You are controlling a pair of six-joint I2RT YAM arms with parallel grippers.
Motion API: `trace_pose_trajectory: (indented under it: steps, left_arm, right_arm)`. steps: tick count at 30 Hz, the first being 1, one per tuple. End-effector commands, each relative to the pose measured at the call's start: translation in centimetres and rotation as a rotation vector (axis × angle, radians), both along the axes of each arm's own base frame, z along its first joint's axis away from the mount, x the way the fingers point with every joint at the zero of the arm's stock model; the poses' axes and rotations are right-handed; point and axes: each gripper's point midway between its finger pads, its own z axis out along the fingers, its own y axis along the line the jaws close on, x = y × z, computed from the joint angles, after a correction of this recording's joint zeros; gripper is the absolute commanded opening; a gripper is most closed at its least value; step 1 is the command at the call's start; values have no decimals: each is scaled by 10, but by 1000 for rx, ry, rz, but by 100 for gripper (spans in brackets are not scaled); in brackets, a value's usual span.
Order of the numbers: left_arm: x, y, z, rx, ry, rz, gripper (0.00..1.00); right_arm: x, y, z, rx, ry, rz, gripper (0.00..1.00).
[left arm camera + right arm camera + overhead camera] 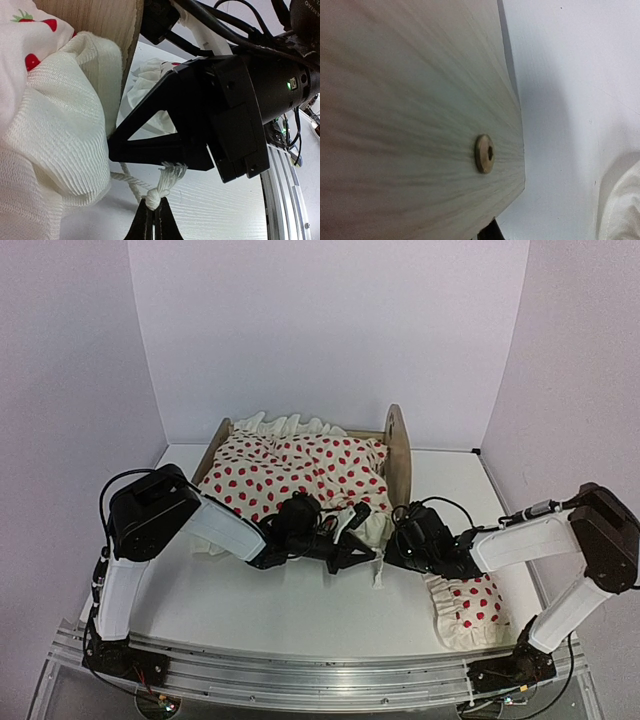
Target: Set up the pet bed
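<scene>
The pet bed (398, 448) stands at the back centre, its light wood headboard on the right. A cream red-spotted blanket (295, 468) covers it and hides the mattress. My left gripper (357, 552) is by the bed's near right corner. It is shut on the knotted end of a white cord (159, 192) that runs from the blanket's edge (55, 150). My right gripper (393, 540) is close beside it, its black fingers (150, 152) pointing at the blanket fold. In the right wrist view the bed's wooden board (410, 115) with a bolt (485, 153) fills the left and middle of the picture. Only one dark fingertip (492, 233) shows under it.
A red-spotted ruffled pillow (468, 610) lies on the white table (300, 610) at the near right, under the right arm. White walls close in the back and both sides. A metal rail (320, 670) runs along the near edge.
</scene>
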Motion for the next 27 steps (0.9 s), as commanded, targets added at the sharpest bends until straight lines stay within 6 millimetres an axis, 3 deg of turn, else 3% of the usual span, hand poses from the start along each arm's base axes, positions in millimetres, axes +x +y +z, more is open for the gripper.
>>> trace_pose_trajectory:
  steps: [1,7,13,17,23,27]
  left_arm:
    - [18,-3,11,-35,-19,48,0]
    - [54,-1,9,20,49,165,0]
    - [47,-10,8,38,78,88,0]
    - [63,-8,-10,121,130,161,0]
    - [48,-13,-14,116,86,48,0]
    - [36,-18,-27,119,63,-54,0]
  right_arm:
    - [14,19,25,37,-86,56,0]
    - [-6,32,49,69,-107,234,0]
    - [-26,48,62,105,-93,402,0]
    - [-32,54,64,111,-73,452,0]
    - [-29,57,67,94,-81,464,0]
    - [-25,63,68,92,-80,478,3]
